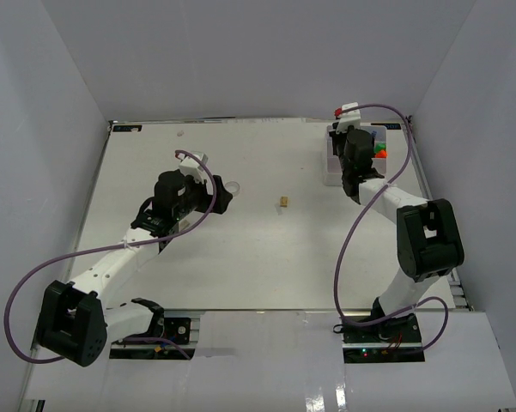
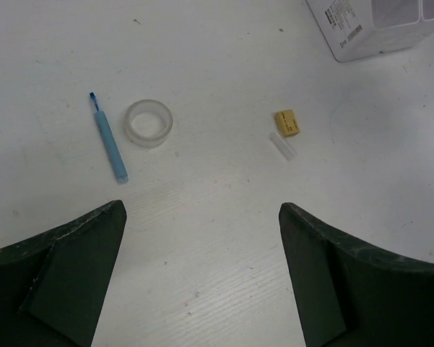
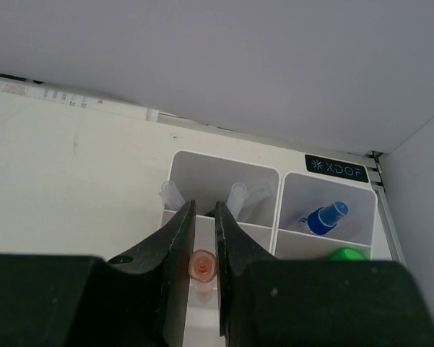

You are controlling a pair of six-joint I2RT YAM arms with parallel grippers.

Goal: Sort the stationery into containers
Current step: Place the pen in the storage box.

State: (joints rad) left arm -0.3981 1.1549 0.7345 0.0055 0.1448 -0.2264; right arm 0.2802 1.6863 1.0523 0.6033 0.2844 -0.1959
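Left gripper point(image 2: 202, 211) hung spread and empty; pen point(image 2: 108, 141) and tape ring point(image 2: 149, 123) lay at eleven o'clock, tan block point(image 2: 287, 122) at one. Right gripper point(image 3: 204, 217) pinched a pink stick point(image 3: 203, 267) over the box point(image 3: 224, 160); next, probably centring on a compartment and releasing.

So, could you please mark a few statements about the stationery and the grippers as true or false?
1. The left gripper is open and empty. True.
2. The clear tape ring is held by the left gripper. False: it lies on the table beside the blue pen.
3. The right gripper is shut on a pink stick. True.
4. The blue-capped bottle lies on the table. False: it sits in a compartment of the organiser box.
5. The tan block lies apart from the clear tape ring. True.
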